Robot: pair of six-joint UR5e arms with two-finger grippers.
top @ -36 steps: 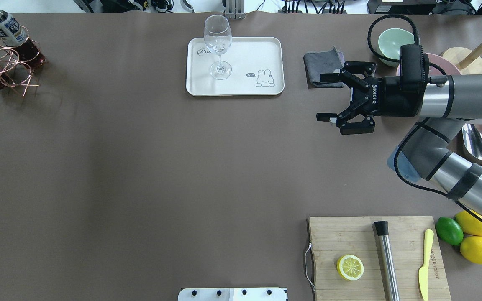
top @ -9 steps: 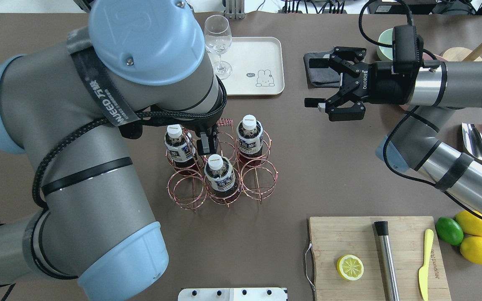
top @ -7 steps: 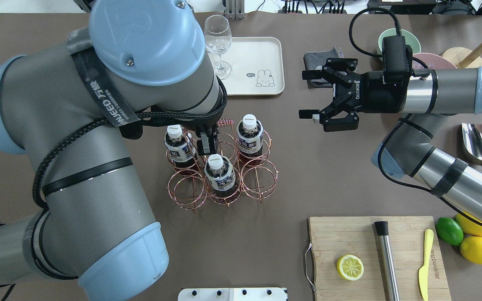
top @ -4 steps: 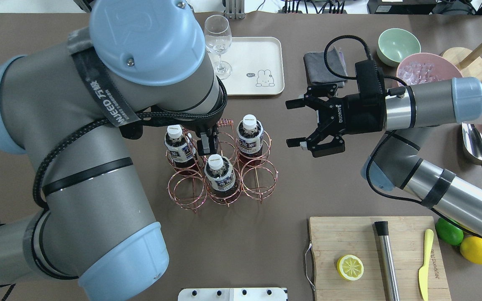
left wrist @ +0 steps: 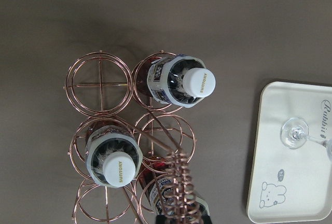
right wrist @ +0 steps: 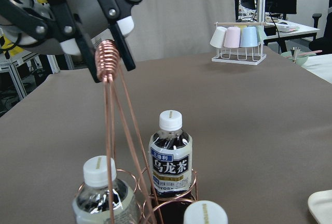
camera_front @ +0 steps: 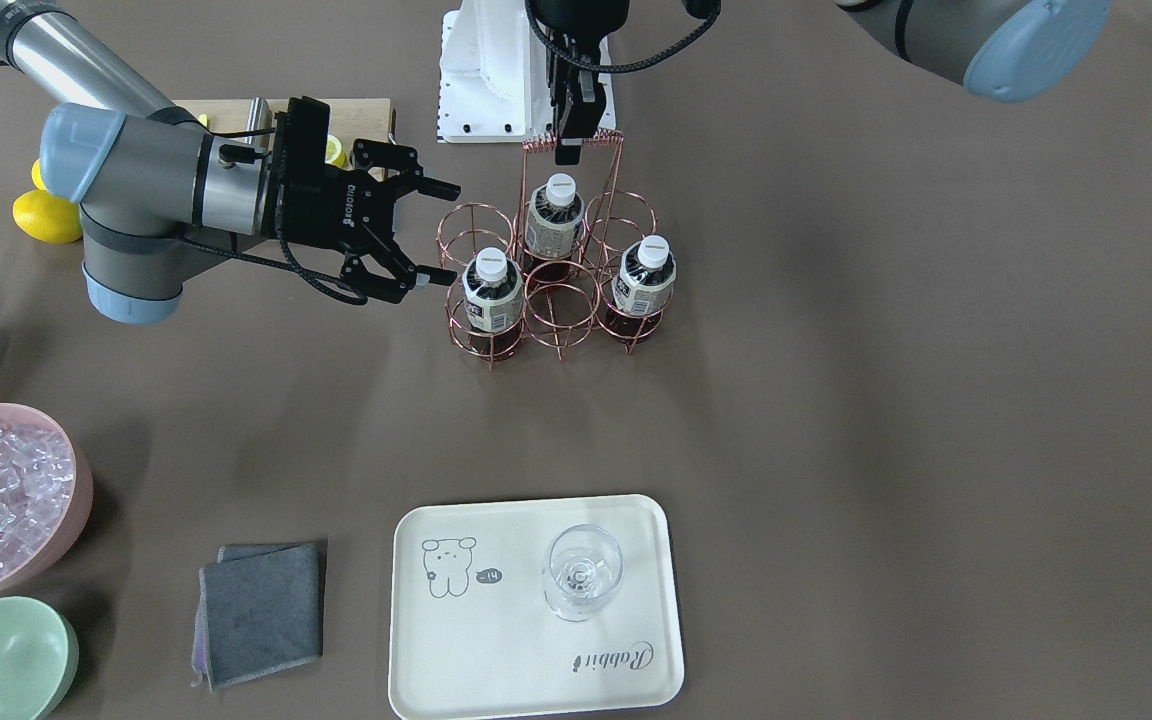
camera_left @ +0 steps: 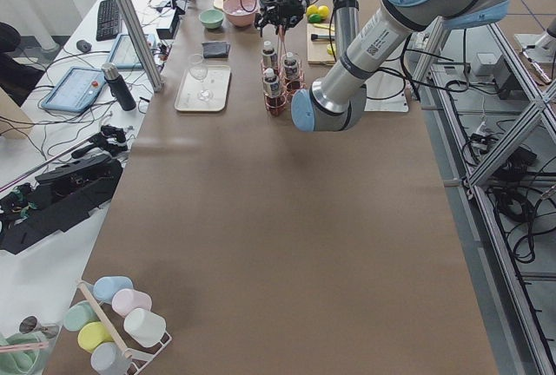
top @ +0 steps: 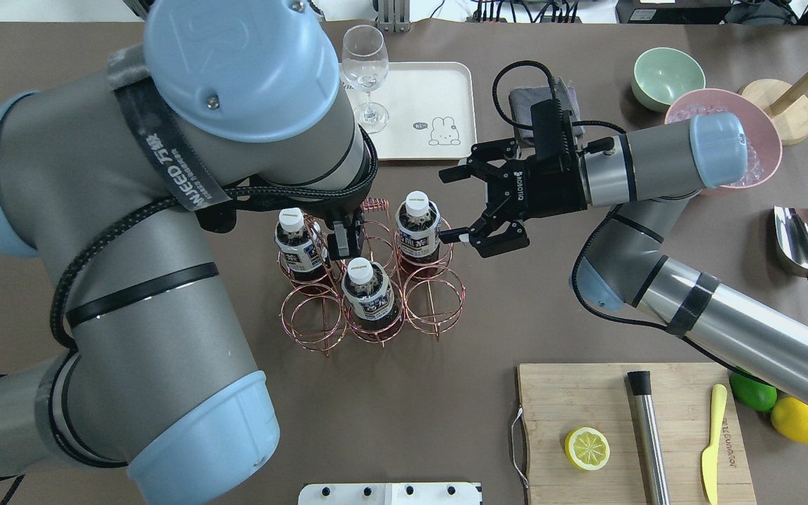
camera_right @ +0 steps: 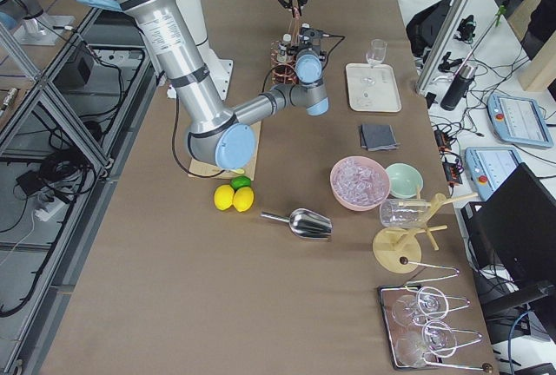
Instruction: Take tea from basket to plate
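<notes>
The left gripper (camera_front: 567,150) hangs straight down from above, and its two fingers are pressed together on the coiled top of the tall handle of the basket (camera_front: 558,300). The basket is in the middle of the brown table (camera_front: 836,400). The tea (camera_front: 489,292) stands upright in the corner ring on the right arm's side, with its white cap on. Two other bottles (camera_front: 552,225) (camera_front: 645,278) stand in other rings.

The right gripper (camera_front: 444,233) lies level with its fingers wide apart and holds nothing. It points at the tea. One fingertip is just beside that ring, and the bottle is not between the fingers.

The plate (camera_front: 496,640) is well apart from the basket, across the table from the robot. A wine glass (camera_front: 583,572) stands on it.
</notes>
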